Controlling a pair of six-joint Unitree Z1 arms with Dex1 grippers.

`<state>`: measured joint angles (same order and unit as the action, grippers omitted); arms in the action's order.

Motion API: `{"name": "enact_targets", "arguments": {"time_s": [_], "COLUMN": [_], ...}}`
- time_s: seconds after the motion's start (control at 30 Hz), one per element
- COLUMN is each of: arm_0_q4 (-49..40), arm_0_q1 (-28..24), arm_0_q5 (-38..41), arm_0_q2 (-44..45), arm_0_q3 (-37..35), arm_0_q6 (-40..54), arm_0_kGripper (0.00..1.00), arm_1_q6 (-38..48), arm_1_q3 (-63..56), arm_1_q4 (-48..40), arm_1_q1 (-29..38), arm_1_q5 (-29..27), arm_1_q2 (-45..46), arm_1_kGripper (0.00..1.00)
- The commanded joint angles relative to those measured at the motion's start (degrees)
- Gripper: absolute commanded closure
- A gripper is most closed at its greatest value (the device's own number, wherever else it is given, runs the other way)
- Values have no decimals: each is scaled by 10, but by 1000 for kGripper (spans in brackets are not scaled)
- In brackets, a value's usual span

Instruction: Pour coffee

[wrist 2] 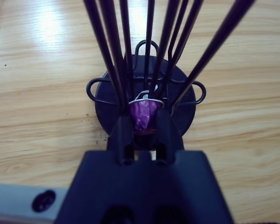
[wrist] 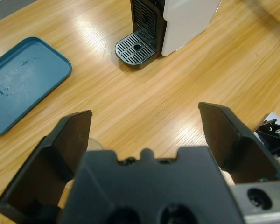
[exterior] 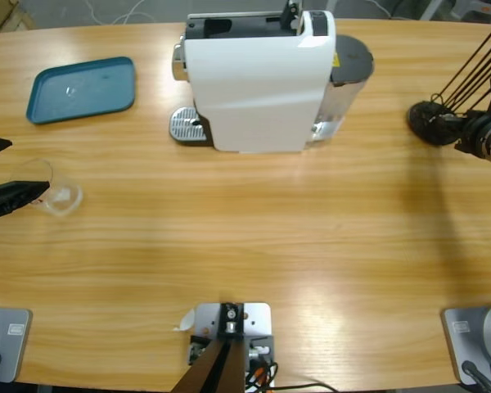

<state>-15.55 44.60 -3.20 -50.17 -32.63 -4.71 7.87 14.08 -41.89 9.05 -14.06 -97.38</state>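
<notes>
A small clear glass [exterior: 59,195] stood near the table's left edge in the high view, apparently empty; no coffee could be made out in it. The left gripper [exterior: 8,176] reached in from that left edge, its black jaws spread wide, one touching or just beside the glass. In the left wrist view the left gripper's jaws stood far apart over bare wood, with only a sliver of the glass's rim [wrist: 94,142] showing beside one of them.

The white coffee machine [exterior: 258,78] stood at the table's far middle, its perforated drip tray [exterior: 186,125] bare. No readable writing showed on it. A teal tray [exterior: 83,88] lay left of the machine.

At the right edge, the right gripper [exterior: 462,131] met a black wire capsule stand [exterior: 430,121]. Only the right wrist view showed its jaws closed on a purple capsule [wrist 2: 143,114] at the stand's base.
</notes>
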Motion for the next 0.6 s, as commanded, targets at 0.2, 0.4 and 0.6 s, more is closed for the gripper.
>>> {"name": "enact_targets", "arguments": {"time_s": [0.2,0.4,0.6], "arm_0_q4": [-9,-9,-8], "arm_0_q1": [-7,-7,-7], "arm_0_q5": [6,5,5], "arm_0_q2": [12,12,11], "arm_0_q3": [24,24,24], "arm_0_q6": [-8,-8,-8], "arm_0_kGripper": [18,18,18], "arm_1_q6": [-11,-15,-22], "arm_1_q3": [-1,11,62], "arm_1_q4": [5,45,135], "arm_1_q1": [-5,-5,-5], "arm_1_q5": [-8,-8,-8], "arm_1_q2": [42,73,137], "arm_1_kGripper": [1000,1000,1000]}}
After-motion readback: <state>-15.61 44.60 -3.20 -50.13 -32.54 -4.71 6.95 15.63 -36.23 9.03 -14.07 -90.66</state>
